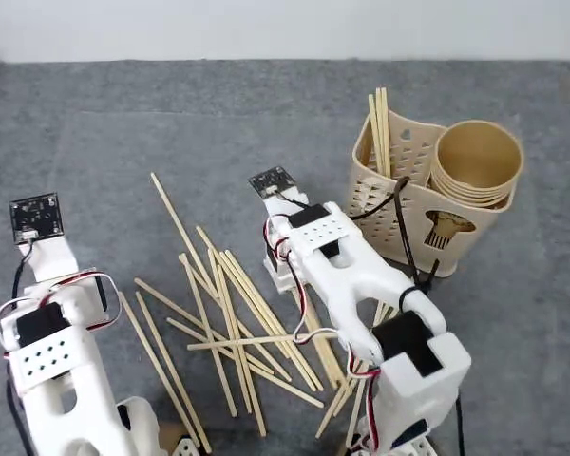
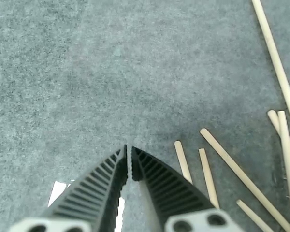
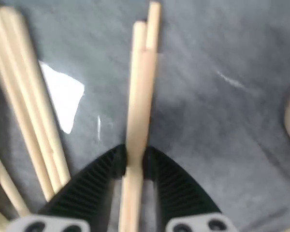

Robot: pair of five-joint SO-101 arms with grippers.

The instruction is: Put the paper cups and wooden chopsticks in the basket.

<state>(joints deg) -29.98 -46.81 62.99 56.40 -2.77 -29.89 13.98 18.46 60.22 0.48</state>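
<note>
Presently the right gripper is clamped on a small bundle of wooden chopsticks that projects well ahead of its jaws. The left gripper is closed and empty over the grey worktop, just beside the loose chopsticks. The basket stands near the right arm, with paper cups stacked in one compartment and upright sticks in the other. Recommended: lift clear, tip the bundle upright and lower it into the stick compartment before releasing, as long sticks may swing or snag the rim.
</note>
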